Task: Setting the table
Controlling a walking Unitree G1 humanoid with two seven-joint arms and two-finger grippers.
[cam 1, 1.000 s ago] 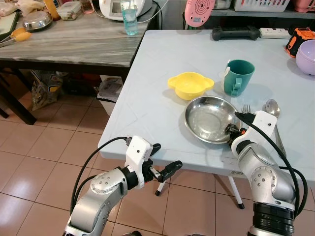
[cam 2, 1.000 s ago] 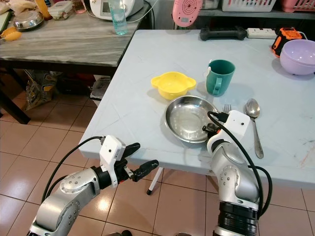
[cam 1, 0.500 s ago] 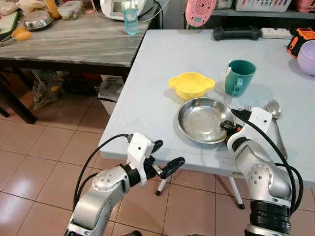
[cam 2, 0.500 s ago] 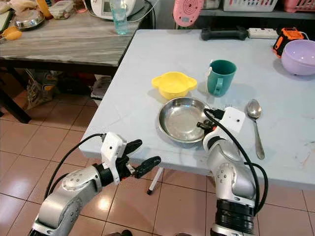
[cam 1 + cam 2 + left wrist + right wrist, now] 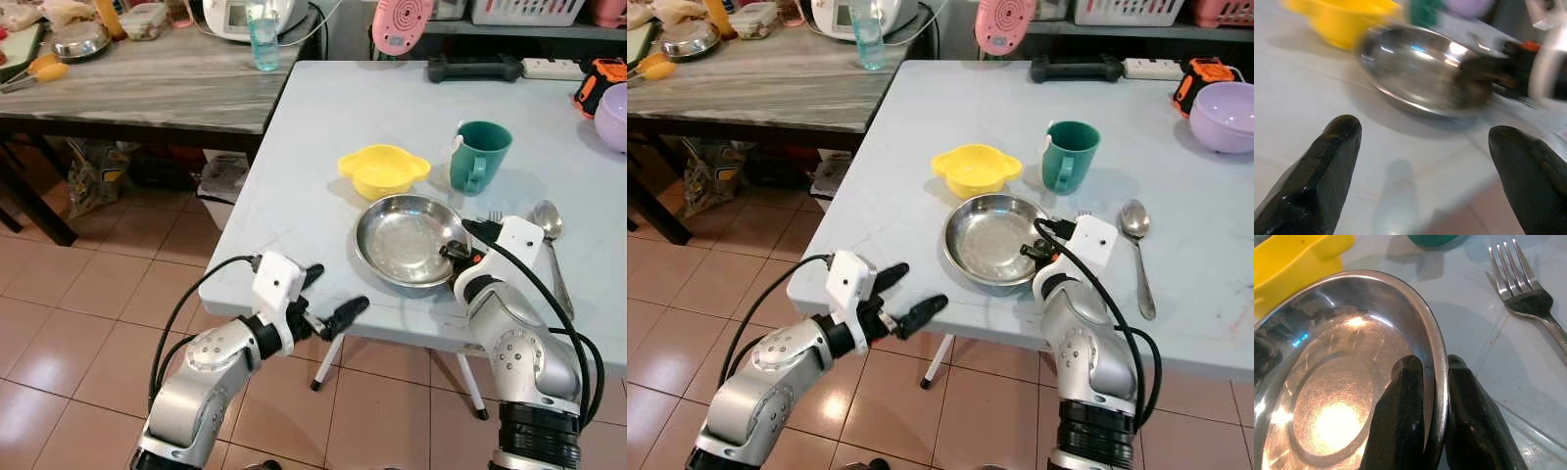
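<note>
Two grippers face you in the left eye view: your right gripper (image 5: pixel 457 251) pinches the steel plate (image 5: pixel 407 238) at its 3 o'clock rim on the pale table (image 5: pixel 323 127), with the yellow bowl (image 5: pixel 383 168) at 12 o'clock and the green mug (image 5: pixel 479 155) at 1. Your left gripper (image 5: pixel 328 298) hangs spread above the table edge. Your right wrist view shows one finger (image 5: pixel 1400 416) inside the rim, one outside, the fork (image 5: pixel 1523 291) beside.

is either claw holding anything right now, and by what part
The right claw pinches the steel plate by its rim, one finger inside the edge and one outside. The left claw is open and holds nothing.
</note>
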